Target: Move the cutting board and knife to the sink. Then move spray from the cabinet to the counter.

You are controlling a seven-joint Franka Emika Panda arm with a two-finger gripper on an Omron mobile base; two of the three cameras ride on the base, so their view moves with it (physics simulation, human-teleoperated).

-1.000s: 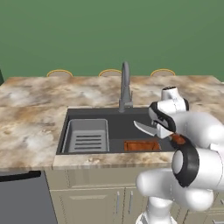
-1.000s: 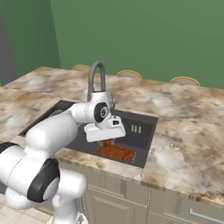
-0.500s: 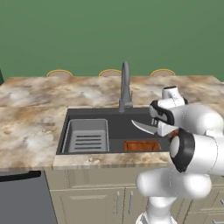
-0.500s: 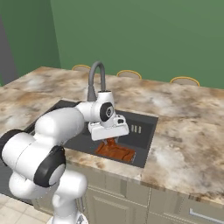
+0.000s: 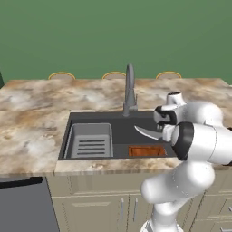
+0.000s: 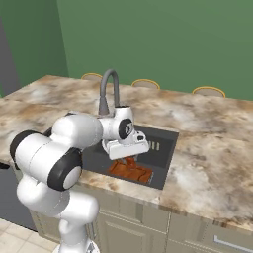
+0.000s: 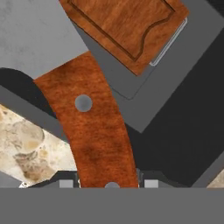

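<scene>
While your claw [image 7: 108,183] is clamped on the knife [image 5: 148,132] above the sink [image 5: 118,119], the cutting board [image 5: 146,151] already lies inside it. Lower the knife into the basin and release it; then fetch the spray.

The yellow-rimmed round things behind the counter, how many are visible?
3, in a row along the far edge: left, middle, right. Others may lie outside the view.

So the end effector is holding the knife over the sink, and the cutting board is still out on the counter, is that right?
Not quite. The end effector does hold the knife over the sink, but the cutting board already lies inside the sink, as the left base view shows.
</scene>
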